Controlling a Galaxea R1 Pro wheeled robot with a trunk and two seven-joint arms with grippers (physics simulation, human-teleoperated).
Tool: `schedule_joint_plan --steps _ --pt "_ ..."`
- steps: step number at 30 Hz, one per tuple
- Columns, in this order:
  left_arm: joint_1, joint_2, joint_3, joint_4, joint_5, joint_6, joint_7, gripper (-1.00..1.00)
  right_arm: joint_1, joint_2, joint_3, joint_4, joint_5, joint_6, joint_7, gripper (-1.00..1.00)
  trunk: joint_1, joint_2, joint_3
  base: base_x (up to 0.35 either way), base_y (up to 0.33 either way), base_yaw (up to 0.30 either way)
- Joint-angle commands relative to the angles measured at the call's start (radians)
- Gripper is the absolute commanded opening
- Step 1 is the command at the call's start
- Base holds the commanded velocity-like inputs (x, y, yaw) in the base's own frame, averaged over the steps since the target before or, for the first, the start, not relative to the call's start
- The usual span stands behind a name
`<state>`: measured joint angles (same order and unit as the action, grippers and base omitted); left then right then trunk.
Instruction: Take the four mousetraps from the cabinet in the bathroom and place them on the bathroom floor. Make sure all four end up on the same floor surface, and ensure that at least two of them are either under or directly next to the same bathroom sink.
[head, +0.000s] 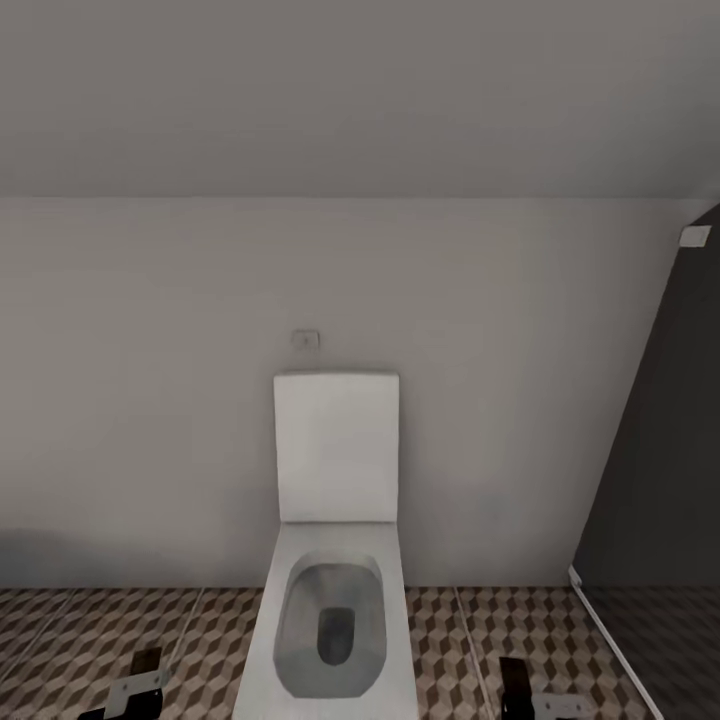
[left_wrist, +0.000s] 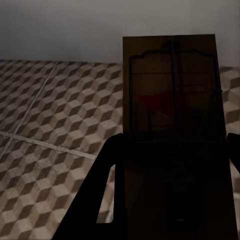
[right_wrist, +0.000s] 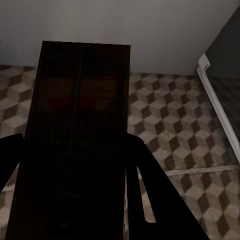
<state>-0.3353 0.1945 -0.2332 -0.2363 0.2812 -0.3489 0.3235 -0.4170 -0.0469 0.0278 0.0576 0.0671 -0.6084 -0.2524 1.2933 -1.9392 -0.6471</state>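
In the left wrist view a mousetrap (left_wrist: 170, 110), a flat wooden board with dark wire parts and a red mark, sits between the fingers of my left gripper (left_wrist: 170, 150), which is shut on it. A second mousetrap (right_wrist: 82, 115), in deep shadow, is held the same way by my right gripper (right_wrist: 75, 155). Both hang above the cube-patterned bathroom floor (left_wrist: 50, 130) (right_wrist: 170, 125). In the head view the left gripper (head: 138, 682) and right gripper (head: 522, 692) poke in at the lower edge, either side of a toilet. The cabinet and the sink are out of view.
A white toilet (head: 335, 470) with its lid raised stands against the pale wall straight ahead, between my two arms. A dark grey panel (head: 660, 450) with a white base strip (right_wrist: 215, 105) closes the right side. Patterned floor (head: 470, 640) lies on both sides of the toilet.
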Motion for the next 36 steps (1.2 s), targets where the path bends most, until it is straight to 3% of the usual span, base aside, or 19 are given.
schedule_joint_plan --steps 1,11,16,19,23,36 --pt "-0.001 0.000 -0.009 0.000 0.007 -0.003 0.008 -1.00 -0.002 0.000 0.003 0.004 0.003 -0.006 -0.004 -1.00 0.004 -0.008 -0.004 0.000 0.000 0.000" --pt "-0.001 0.001 -0.001 0.001 0.011 -0.004 0.008 -1.00 -0.002 0.000 0.003 0.005 0.002 -0.007 -0.004 -1.00 0.042 -0.078 -0.036 0.000 0.000 0.000" --pt "-0.001 -0.003 0.085 0.000 0.012 -0.005 0.004 -1.00 -0.002 0.000 0.002 0.005 0.001 -0.007 -0.005 -1.00 0.061 -0.113 -0.051 0.000 0.000 0.000" --pt "-0.001 -0.004 0.107 0.000 0.011 -0.005 -0.010 -1.00 -0.002 0.000 0.001 0.005 0.002 -0.008 -0.005 -1.00 0.073 -0.134 -0.061 0.000 0.000 0.000" --pt "-0.001 -0.003 0.111 0.000 0.009 -0.003 -0.048 -1.00 -0.002 0.000 0.002 0.005 0.002 -0.007 -0.005 -1.00 0.088 -0.162 -0.073 0.000 0.000 0.000" --pt "-0.001 -0.003 0.111 0.001 0.007 -0.005 -0.053 -1.00 -0.002 0.000 0.001 0.005 0.003 -0.007 -0.005 -1.00 0.138 -0.253 -0.114 0.000 0.000 0.000"
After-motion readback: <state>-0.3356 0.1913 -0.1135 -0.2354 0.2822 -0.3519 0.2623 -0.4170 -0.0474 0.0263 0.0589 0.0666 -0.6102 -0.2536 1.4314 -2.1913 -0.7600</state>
